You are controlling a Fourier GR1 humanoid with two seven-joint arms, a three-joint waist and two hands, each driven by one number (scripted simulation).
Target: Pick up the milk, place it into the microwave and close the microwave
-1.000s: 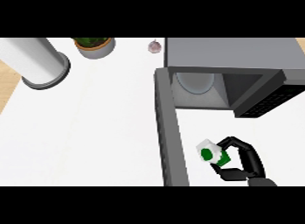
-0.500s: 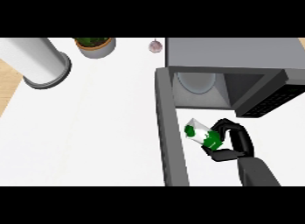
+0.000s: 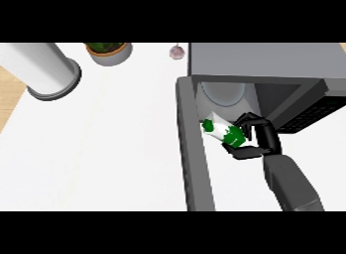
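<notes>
My right hand (image 3: 258,140) is curled round the milk (image 3: 223,131), a white carton with green markings, tilted with its top toward the upper left. It is held just in front of the open mouth of the grey microwave (image 3: 267,62), above the counter. Inside the cavity a pale round turntable (image 3: 223,93) shows. The microwave door (image 3: 194,149) stands swung open, running toward me along the carton's left side. My left hand is not in view.
A tall white cylinder (image 3: 45,69) stands at the upper left of the white counter (image 3: 87,149). A potted plant (image 3: 107,51) sits at the back, and a small pinkish object (image 3: 178,51) lies near the microwave's back left corner.
My right hand has carried the milk away from me and slightly left, from the counter in front of the microwave up to the cavity's opening. More of the forearm now shows.
</notes>
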